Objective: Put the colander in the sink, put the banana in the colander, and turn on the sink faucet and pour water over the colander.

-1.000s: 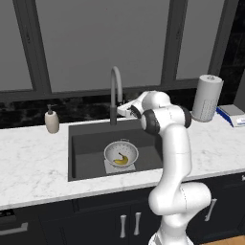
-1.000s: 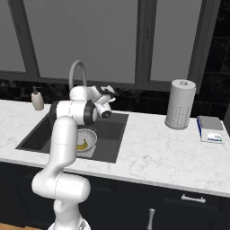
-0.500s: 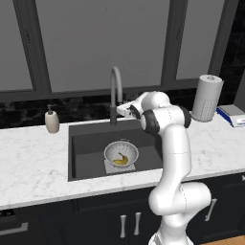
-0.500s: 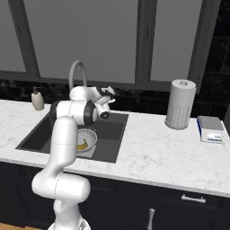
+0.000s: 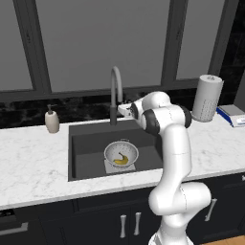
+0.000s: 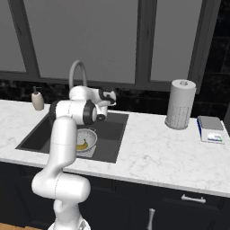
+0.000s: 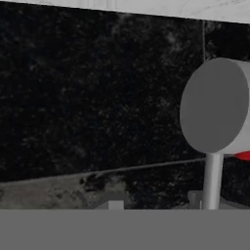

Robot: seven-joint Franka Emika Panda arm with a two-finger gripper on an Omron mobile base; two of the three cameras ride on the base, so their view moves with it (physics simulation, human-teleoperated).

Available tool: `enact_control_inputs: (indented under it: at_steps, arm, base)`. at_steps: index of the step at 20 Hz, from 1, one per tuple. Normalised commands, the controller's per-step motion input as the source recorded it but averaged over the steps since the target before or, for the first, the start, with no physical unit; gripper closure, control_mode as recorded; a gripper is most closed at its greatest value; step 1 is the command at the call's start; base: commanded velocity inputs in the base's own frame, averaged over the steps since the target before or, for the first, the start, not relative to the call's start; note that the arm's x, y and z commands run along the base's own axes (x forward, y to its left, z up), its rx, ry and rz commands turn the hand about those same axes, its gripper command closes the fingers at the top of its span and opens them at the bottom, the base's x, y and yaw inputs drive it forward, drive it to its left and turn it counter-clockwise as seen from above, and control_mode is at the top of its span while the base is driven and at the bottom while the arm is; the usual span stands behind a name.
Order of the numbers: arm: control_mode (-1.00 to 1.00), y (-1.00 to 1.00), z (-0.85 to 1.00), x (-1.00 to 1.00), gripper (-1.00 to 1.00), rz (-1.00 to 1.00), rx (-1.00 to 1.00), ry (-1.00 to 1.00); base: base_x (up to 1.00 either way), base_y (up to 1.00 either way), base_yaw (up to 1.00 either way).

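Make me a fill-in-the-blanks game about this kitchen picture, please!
1. The yellow banana lies inside the ____.
2. The colander sits in the dark ____.
3. The white soap bottle stands on the counter on the ____ side of the sink in the left base view.
4. The robot's tool is up beside the ____.

Missing words: colander; sink; left; faucet

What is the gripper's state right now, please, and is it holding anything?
Gripper: beside the sink faucet base, near its lever; whether it is open or shut, or gripping anything, cannot be told.
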Motion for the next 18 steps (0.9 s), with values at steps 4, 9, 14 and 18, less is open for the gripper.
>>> enact_control_inputs:
  at_steps: [4,9,14,18]
  arm:
    - [-1.00,-1.00,-0.15,0.18,1.00,-0.28,0.00,0.06]
    - [-1.00,-1.00,-0.05,0.20,1.00,-0.17,0.01,0.08]
    - [-1.00,-1.00,0.00,0.01,1.00,-0.03,0.09,0.06]
    - [-1.00,-0.99,0.45,-0.11,1.00,0.00,0.25,0.02]
  base:
    - [0.00,0.00,0.00]
    - [0.00,0.00,0.00]
    - [0.00,0.00,0.00]
    - [0.00,0.00,0.00]
